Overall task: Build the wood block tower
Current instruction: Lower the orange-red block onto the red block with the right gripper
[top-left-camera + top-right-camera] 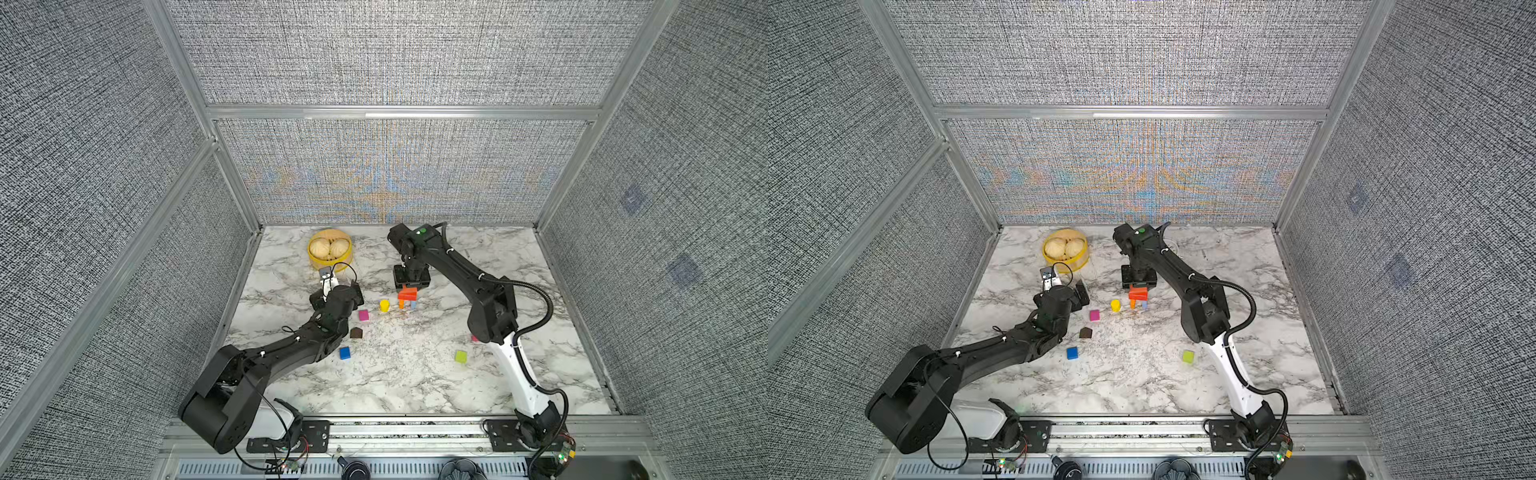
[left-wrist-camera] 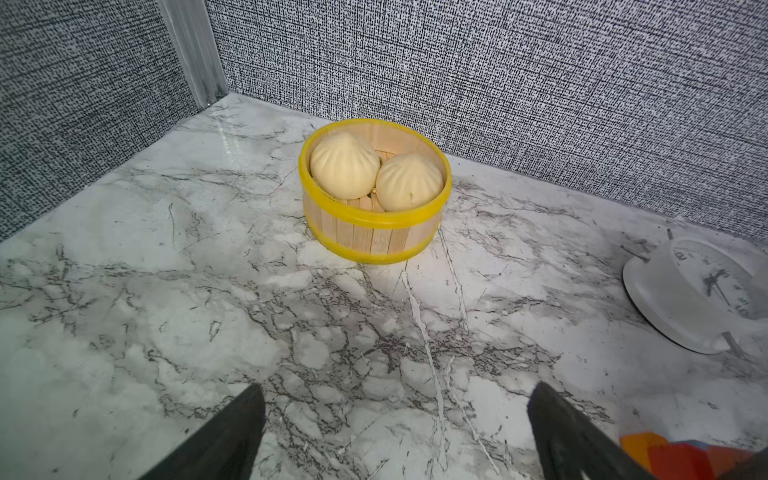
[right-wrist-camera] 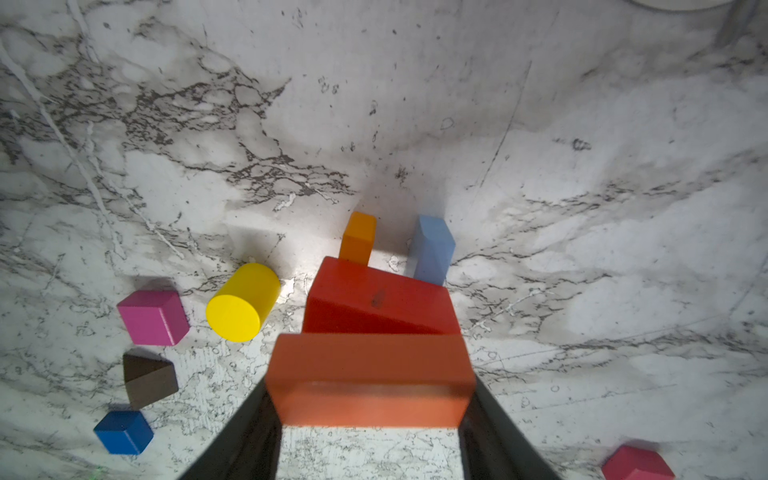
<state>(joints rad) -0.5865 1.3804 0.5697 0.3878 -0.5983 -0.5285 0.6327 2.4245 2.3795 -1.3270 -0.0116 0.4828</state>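
Note:
My right gripper [image 3: 370, 415] is shut on an orange brick [image 3: 370, 380] by its ends, holding it directly over the tower [image 1: 407, 298]. The tower is a red brick [image 3: 380, 297] lying across an upright orange leg [image 3: 358, 237] and a light-blue leg [image 3: 432, 249]. I cannot tell whether the two bricks touch. A yellow cylinder [image 1: 384, 305], pink cube [image 1: 363, 315], brown house-shaped piece [image 1: 356, 332], blue cube [image 1: 344, 353] and green cube [image 1: 460, 356] lie loose. My left gripper [image 2: 395, 395] is open and empty, left of the tower.
A yellow steamer basket [image 1: 330, 261] with two buns stands at the back left, ahead of the left gripper. A white alarm clock [image 2: 698, 295] lies behind the tower. A reddish-pink cube [image 3: 638, 463] sits beside the right arm's forearm. Grey walls enclose three sides of the marble table [image 1: 415, 382].

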